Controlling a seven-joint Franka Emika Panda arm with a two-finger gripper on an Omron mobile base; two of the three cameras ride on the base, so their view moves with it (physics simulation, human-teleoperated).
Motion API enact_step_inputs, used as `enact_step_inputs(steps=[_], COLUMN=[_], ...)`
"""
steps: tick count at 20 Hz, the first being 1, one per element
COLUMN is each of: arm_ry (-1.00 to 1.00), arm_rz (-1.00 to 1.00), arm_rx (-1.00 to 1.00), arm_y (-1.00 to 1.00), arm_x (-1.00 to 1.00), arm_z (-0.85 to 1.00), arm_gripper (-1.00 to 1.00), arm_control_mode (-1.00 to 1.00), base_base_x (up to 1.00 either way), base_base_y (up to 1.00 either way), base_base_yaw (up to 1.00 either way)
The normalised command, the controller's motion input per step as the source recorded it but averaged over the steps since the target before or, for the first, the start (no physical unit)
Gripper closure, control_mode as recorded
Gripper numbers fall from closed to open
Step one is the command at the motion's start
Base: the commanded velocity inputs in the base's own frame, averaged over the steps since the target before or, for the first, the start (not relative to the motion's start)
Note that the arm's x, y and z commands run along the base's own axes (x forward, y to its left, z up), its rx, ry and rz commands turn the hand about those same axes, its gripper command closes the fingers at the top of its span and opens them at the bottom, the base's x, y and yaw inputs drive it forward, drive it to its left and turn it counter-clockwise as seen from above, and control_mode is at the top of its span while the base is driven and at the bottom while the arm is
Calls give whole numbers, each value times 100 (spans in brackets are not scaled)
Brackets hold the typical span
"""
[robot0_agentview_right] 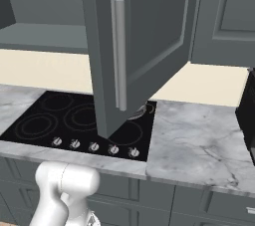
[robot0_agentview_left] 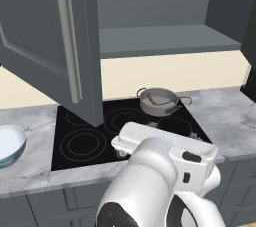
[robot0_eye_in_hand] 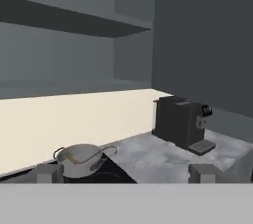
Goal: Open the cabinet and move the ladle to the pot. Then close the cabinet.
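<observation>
The cabinet (robot0_agentview_left: 165, 38) stands open; its left door (robot0_agentview_left: 50, 46) swings out over the stove and its right door (robot0_agentview_right: 144, 36) juts toward me. The shelves inside look bare. The silver pot (robot0_agentview_left: 159, 102) sits on the back right burner. The ladle (robot0_agentview_left: 152, 99) lies inside it, brown wooden end up against the rim. In the hand view the pot (robot0_eye_in_hand: 79, 161) and ladle (robot0_eye_in_hand: 74, 158) are low at the left, some way beyond my gripper (robot0_eye_in_hand: 126, 173). The gripper is open, its fingertips (robot0_eye_in_hand: 48, 172) far apart with nothing between them.
A black stove (robot0_agentview_left: 90, 136) is set in the marble counter (robot0_agentview_right: 199, 140). A pale blue-white bowl (robot0_agentview_left: 9, 143) sits at the left. A dark coffee machine (robot0_eye_in_hand: 183, 122) stands on the counter at the right, below the open right door.
</observation>
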Motion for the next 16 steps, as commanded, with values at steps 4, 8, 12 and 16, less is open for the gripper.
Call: enact_step_inputs(steps=[4,8,12,16], arm_ry=[-24,-25,-22,-13], arm_rz=[0,2,3,2], arm_rx=[0,0,0,0], arm_y=[26,32,51,74], arm_x=[-15,-48,-47,-4], arm_z=[0,0,1,0], arm_gripper=[-100,-100,-100,-100], arm_control_mode=[-100,-100,-100,-100], base_base_x=[0,0,0,0], base_base_y=[0,0,0,0], base_base_yaw=[0,0,0,0])
